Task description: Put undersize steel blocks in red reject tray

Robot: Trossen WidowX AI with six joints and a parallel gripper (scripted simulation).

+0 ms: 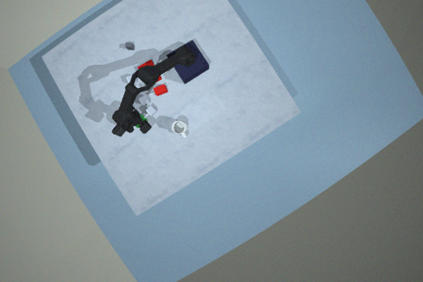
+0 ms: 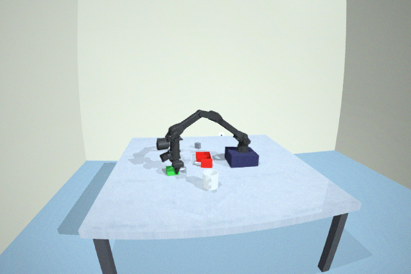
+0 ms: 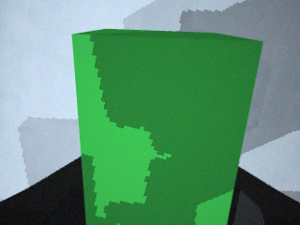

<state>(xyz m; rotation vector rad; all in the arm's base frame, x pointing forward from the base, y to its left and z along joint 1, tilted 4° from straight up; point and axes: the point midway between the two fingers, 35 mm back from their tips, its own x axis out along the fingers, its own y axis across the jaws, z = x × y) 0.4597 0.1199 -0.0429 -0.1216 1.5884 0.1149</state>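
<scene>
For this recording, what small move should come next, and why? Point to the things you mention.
Probably a small sideways shift of the gripper (image 1: 139, 125) (image 2: 176, 172) toward the nearest steel block (image 1: 151, 110), to line the green GO gauge (image 1: 143, 117) (image 2: 171, 171) (image 3: 159, 117) up with its hole: the gauge is gripped, and in the top view it sits beside that block, not over it.

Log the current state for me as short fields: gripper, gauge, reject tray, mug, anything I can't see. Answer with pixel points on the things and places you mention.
gripper: fingers shut on the green GO gauge (image 1: 143, 118) (image 2: 171, 171) (image 3: 164, 117)
red reject tray: on the table, beside the dark blue box (image 1: 196, 70) (image 2: 243, 160) under the arm's base
white mug: upright on the table
small grey cube: on the table, away from the gripper
cannot tell: whether the gauge is touching a block; which blocks are undersize
</scene>
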